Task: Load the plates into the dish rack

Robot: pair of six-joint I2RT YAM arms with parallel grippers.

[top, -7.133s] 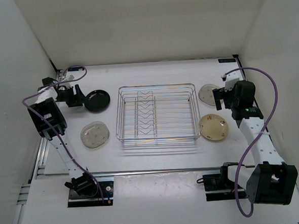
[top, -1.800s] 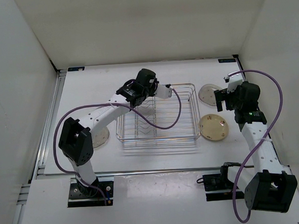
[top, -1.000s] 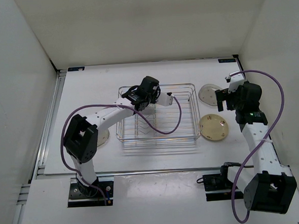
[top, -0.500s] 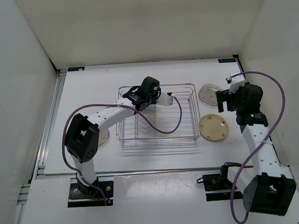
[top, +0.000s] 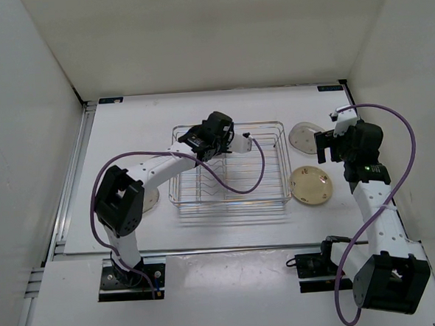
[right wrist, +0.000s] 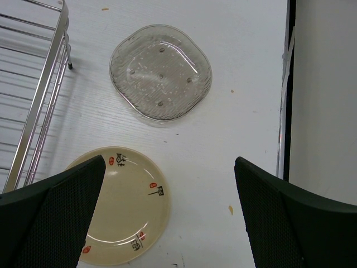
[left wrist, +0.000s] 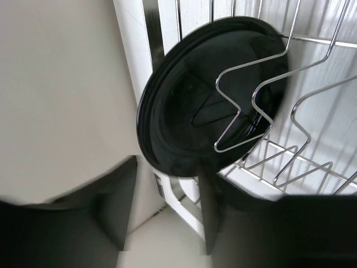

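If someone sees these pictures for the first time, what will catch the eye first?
The glossy black plate fills the left wrist view, propped among the zigzag prongs at the far left end of the dish rack, with the left gripper open close to it. To the right of the rack, a clear plate and a cream plate with red marks lie flat on the table, under the open right gripper.

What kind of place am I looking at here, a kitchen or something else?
Probably a robot test cell rather than a kitchen: plain white walls box in a white table, two robot arms are bolted at its near edge, with a dish rack and plates on it.
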